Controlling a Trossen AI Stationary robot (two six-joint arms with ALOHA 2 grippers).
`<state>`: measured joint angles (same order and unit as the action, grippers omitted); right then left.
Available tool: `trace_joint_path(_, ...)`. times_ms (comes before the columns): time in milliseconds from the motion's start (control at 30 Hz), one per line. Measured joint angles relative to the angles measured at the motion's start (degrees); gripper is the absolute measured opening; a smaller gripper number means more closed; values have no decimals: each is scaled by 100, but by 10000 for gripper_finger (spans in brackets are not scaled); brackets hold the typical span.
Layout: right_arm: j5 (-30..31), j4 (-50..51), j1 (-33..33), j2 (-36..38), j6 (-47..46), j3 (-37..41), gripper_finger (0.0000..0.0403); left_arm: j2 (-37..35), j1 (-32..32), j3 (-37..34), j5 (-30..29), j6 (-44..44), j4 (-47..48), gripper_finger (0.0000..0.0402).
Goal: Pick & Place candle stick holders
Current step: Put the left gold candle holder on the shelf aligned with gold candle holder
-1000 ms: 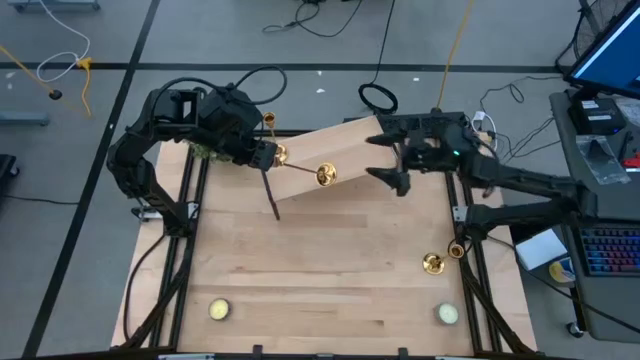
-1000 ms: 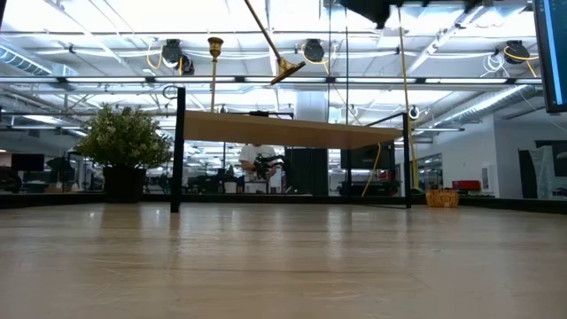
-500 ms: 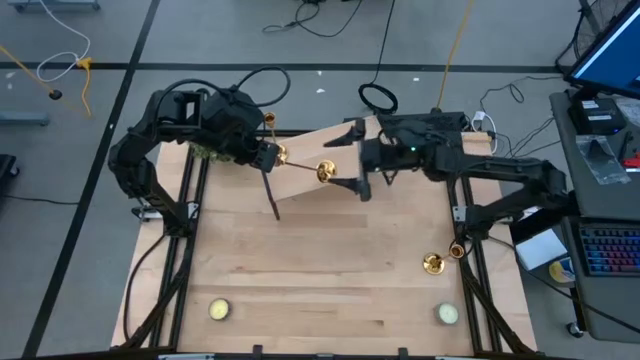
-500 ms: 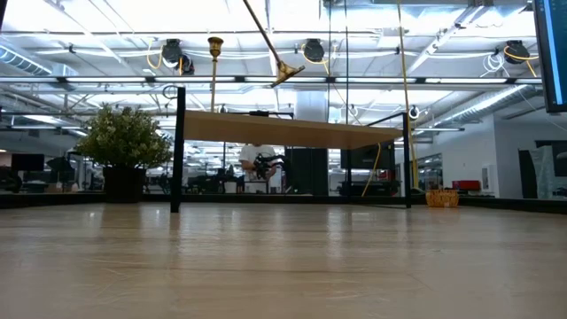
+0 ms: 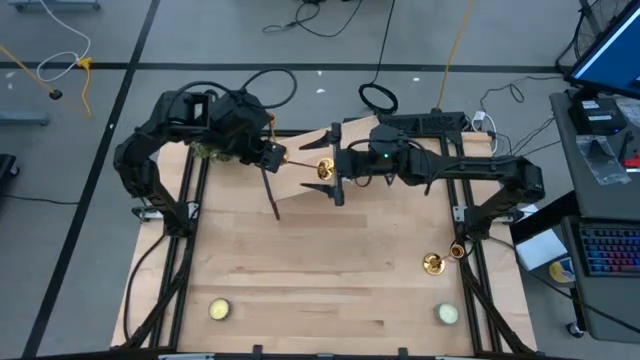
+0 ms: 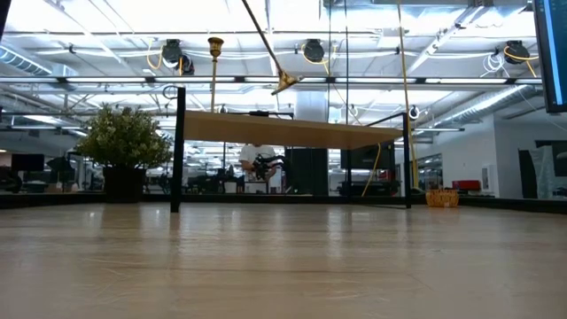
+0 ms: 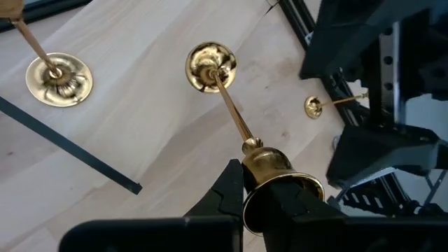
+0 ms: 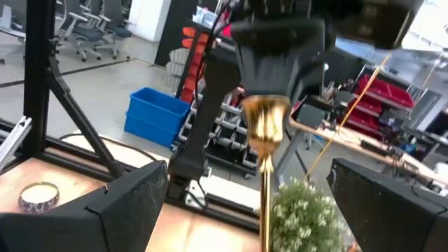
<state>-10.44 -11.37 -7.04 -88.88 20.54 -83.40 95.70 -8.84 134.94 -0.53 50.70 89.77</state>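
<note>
Three gold candle stick holders show. One (image 5: 305,165) hangs in the air over the raised wooden shelf (image 5: 350,135), with my left gripper (image 5: 274,156) shut on it. Another (image 5: 268,121) stands upright on its round base (image 7: 59,77) at the shelf's far left. The third (image 5: 433,263) sits on the table near the right edge. My right gripper (image 5: 334,165) is open and level. Its fingers stand on either side of the held holder's base (image 5: 323,170) and stem (image 8: 266,185), apart from them. My left gripper pinches the held holder's top cup (image 7: 276,168) between its two fingers. The fingers come from the table's left, slanting down, and lie along the holder. The holder is lifted clear; its stem (image 7: 231,108) slants down toward the right, ending in the round base (image 7: 210,66).
The shelf stands on black legs (image 6: 177,151) at the table's far side. Two tealight discs (image 5: 219,310) (image 5: 447,314) lie near the table's near edge. Black frame rails (image 5: 185,215) run along both table sides.
My right gripper has travelled toward the table's left, from the shelf's right end up to the held holder's base, rolling its wrist on the way and staying open. The held holder has kept its place.
</note>
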Motion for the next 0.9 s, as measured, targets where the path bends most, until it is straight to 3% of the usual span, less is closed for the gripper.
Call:
trace_joint_path(633, -1, 174, 168, -580, 26, -889, 380, 157, 0, 1, 41, -151, -345, 16)
trace_joint_path(900, 339, 184, 229, -579, 204, -902, 377, 155, -2, 1, 19, -164, -349, 16)
